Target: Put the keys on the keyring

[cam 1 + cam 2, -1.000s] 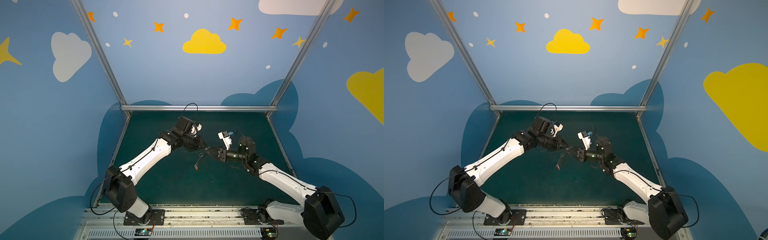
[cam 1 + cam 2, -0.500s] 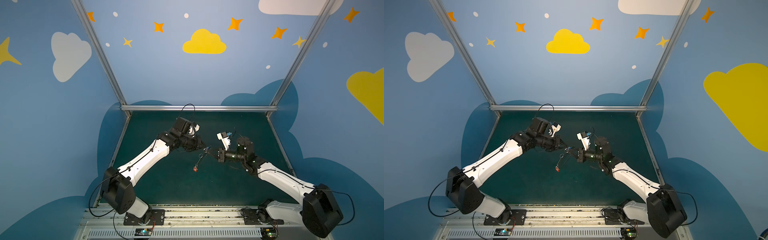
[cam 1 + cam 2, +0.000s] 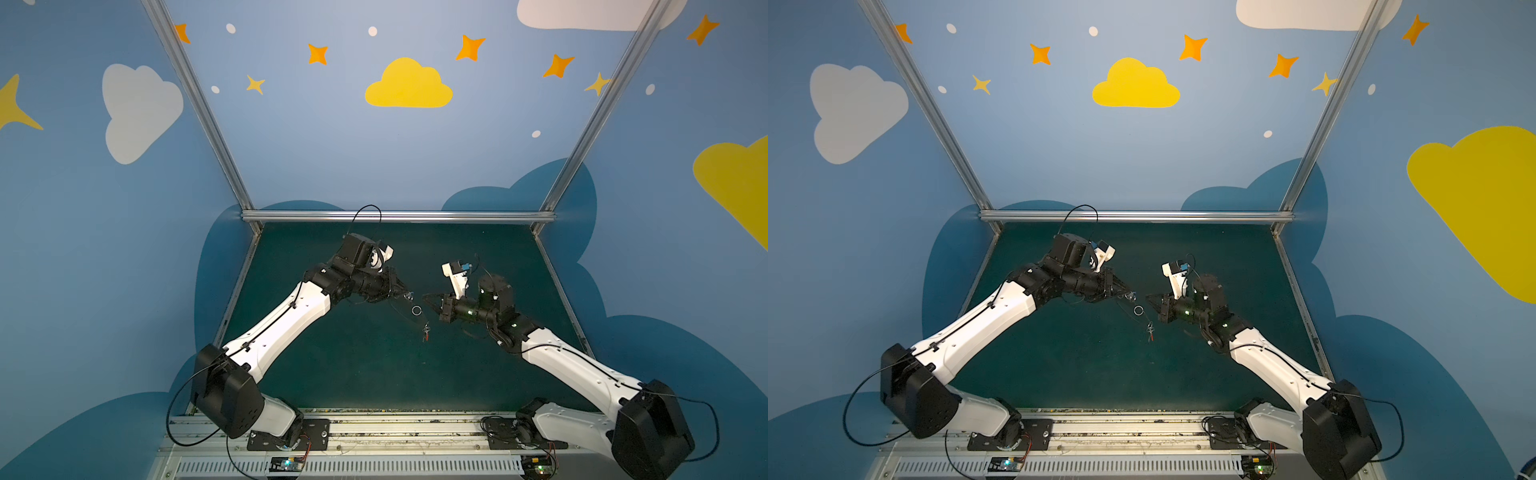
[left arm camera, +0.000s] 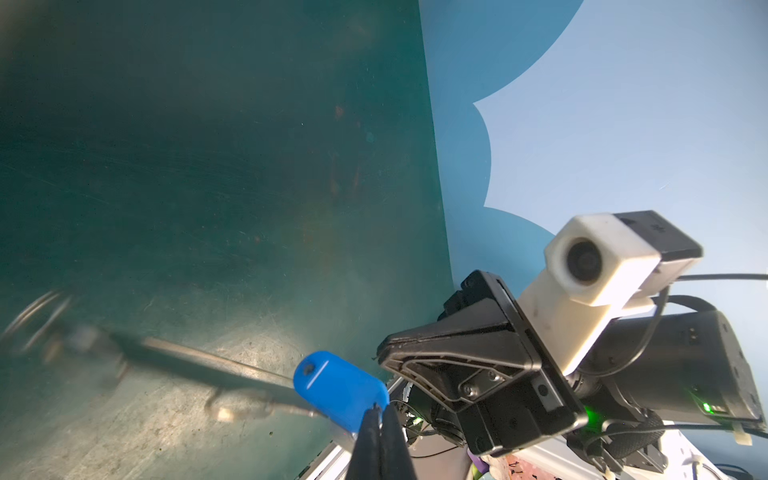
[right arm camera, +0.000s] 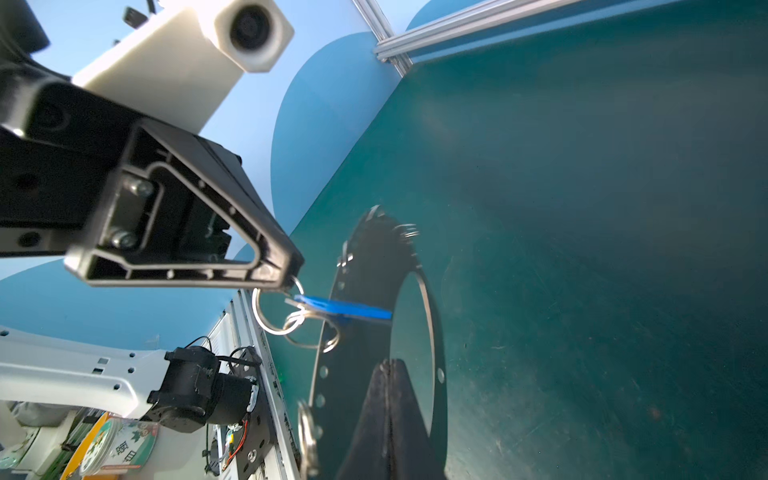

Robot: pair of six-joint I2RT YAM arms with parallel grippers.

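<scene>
— Look at the left gripper (image 3: 409, 296): clenched tight on the small silver key with the blue plastic tag (image 5: 340, 309). It pinches the key at its wire-ring end, up in the air over the dark green table (image 3: 353, 374).

— And the plate?

— The large flat grey oval keyring plate (image 5: 365, 266) with the big oval hole hangs just below the left gripper's tips. It's tilted, slanting down toward the right gripper (image 3: 424, 297). From where I stand it's edge-on, just a thin dark line.

— Is the blue-tagged key on it?

— The blue tag lies across the keyring plate and reaches the rim of the central hole. Thin wire loops tangle right beside the left gripper's tips. Whether a loop passes through one of the small edge holes, I can't tell.

— Right gripper?

— Closed up, both fingers pressed flat together. Its tips are level with the left gripper's, just apart from them, pointing at the blue tag. In its own wrist view the tips overlap the rim of the plate's hole, but whether they touch it I can't tell. I can't make out anything pinched.

— The other key?

— The small silver key with the red-orange plastic tag (image 3: 424, 334) dangles at the low end of the keyring plate, below the right gripper's tips. A small round wire ring (image 3: 417, 310) sits on the plate between the two grippers' tips and that red-tagged key.
</scene>
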